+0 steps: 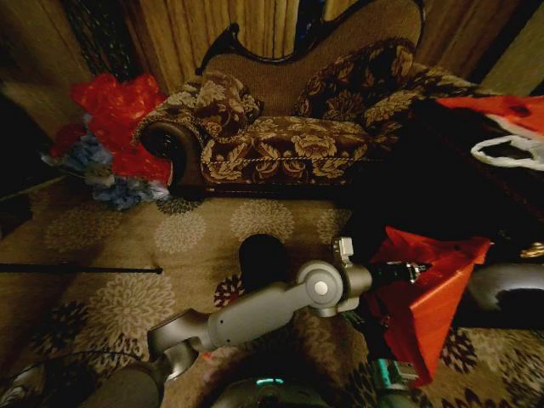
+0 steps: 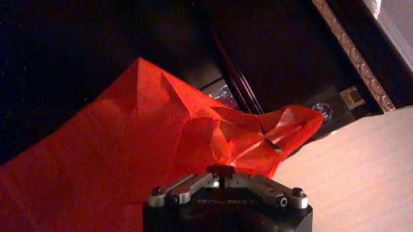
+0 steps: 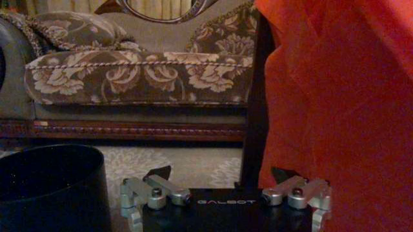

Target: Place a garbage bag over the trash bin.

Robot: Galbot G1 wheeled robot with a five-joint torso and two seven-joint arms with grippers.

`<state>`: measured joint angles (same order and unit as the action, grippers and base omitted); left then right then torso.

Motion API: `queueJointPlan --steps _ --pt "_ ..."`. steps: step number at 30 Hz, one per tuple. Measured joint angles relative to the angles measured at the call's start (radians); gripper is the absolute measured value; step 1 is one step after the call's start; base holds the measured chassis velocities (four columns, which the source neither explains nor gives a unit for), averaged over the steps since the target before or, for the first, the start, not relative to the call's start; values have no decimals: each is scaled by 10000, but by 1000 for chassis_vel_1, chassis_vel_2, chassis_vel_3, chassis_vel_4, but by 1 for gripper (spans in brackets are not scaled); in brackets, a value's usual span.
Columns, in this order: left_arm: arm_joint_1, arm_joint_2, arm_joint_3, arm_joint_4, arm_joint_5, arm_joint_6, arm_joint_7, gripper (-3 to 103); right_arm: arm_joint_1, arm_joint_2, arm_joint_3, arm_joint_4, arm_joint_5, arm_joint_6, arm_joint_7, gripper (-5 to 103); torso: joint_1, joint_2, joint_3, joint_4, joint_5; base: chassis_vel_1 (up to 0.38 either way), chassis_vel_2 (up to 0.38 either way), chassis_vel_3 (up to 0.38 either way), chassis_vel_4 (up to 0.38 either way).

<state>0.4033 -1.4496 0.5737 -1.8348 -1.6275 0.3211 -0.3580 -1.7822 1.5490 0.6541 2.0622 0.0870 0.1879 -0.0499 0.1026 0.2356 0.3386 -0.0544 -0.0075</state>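
The garbage bag (image 1: 425, 297) is a glossy red film hanging in the air right of centre, above the carpet. My left gripper (image 1: 413, 272) reaches across from the left and is shut on the bag's upper fold; in the left wrist view its fingers (image 2: 221, 170) meet on the bag (image 2: 129, 154). The trash bin (image 1: 262, 259), small, black and round, stands upright on the carpet left of the bag, its mouth bare. In the right wrist view my right gripper (image 3: 221, 176) stands open, low, between the bin (image 3: 51, 188) and the hanging bag (image 3: 335, 121), holding nothing.
A floral sofa (image 1: 280, 127) spans the back. A mound of red and blue plastic (image 1: 115, 136) lies at its left end. A dark table at the right carries a flat red stack (image 1: 501, 110) and a white bag (image 1: 510, 151). A thin black rod (image 1: 85, 269) lies on the carpet.
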Motion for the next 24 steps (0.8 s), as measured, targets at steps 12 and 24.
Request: queueJointPlan --steps 12,24 --pt "553 478 -501 23 186 18 -224 0 -66 116 -77 47 -99 -49 -32 100 0 0 0 0 -1 0 0 0 0" --pt "705 751 -1097 150 -168 -44 -192 0 -197 65 -96 -75 -294 57 -178 100 0 0 0 0 1 0 0 0 0"
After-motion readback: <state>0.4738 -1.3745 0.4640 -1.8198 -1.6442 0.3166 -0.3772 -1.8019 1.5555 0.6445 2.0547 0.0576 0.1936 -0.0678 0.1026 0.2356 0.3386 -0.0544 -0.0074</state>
